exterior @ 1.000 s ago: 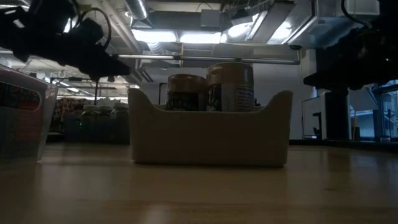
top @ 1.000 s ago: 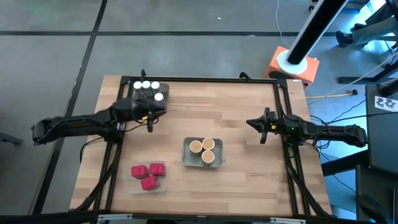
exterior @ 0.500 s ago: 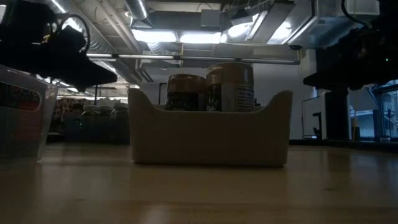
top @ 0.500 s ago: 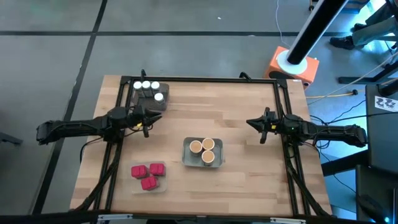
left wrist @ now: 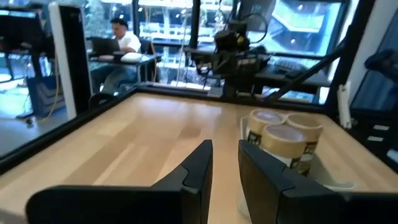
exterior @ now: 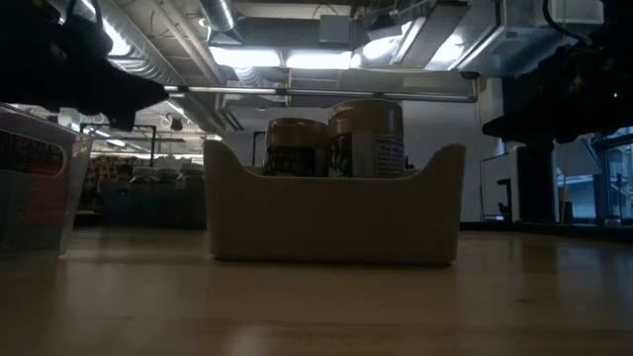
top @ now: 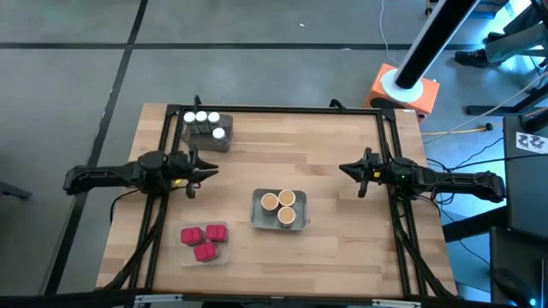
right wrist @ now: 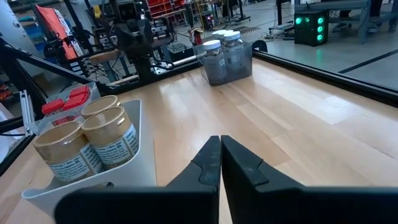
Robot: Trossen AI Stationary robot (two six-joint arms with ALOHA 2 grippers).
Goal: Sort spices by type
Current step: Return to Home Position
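Back left, capped jars [top: 205, 125] in a bin [top: 216, 145]; mid-table, lidded jars [top: 280, 207]; front left, boxy cans [top: 204, 239].

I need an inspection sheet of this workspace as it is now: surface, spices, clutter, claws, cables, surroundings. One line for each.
Surface: wooden table, light planks inside a dark frame.
Job's things: four white-capped jars in the dark bin; three tan-lidded jars in the grey tray; three red containers in the clear tray.
Clutter: nothing seen.
Grippers: left claw open a little, holding nothing, over the table's left side; right claw shut, empty, over the right side.
Cables: pale cable on the floor right of the table.
Surroundings: orange-based post beyond the table; person seated at a desk.
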